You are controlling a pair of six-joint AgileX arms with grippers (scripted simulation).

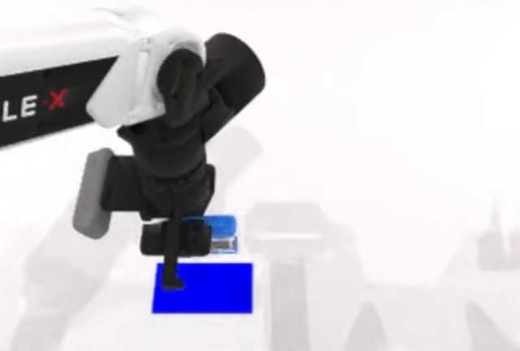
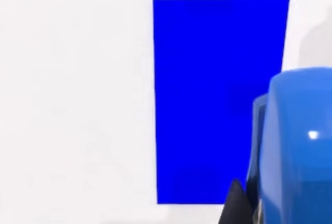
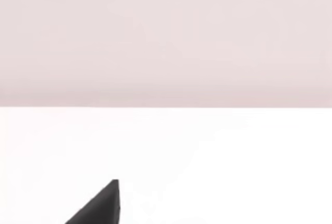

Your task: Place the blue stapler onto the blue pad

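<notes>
- Left wrist view, nearest thing: the blue stapler (image 2: 295, 146), rounded light-blue top, filling the corner of the view right by the camera. A dark fingertip (image 2: 236, 206) of the left arm's own gripper shows against it.
- Beyond it in the same view: the blue pad (image 2: 218, 99), flat, dark, plain. No mark or print on it.
- Top view: left gripper (image 1: 183, 241) points down over the table, closed on the stapler (image 1: 221, 227). The stapler's free end sticks out to the right of the fingers, at the pad's (image 1: 213, 290) far edge. One dark finger overlaps the pad's left part.
- Step in hand, as I judge it: carrying, with the stapler gripped and brought to the pad but not yet set down. Whether it is touching the table I cannot tell.
- Next move calls for shifting the stapler over the pad's middle, lowering it until it rests flat, then letting the fingers part.
- Writing: on the left arm's (image 1: 49, 83) black band, "LE" in white and an "X" in red, cut off by the view's edge.
- Right arm: out of the top view; its wrist view shows only a dark tip (image 3: 98, 206) over bare table (image 3: 207, 156). Its finger state cannot be told.
</notes>
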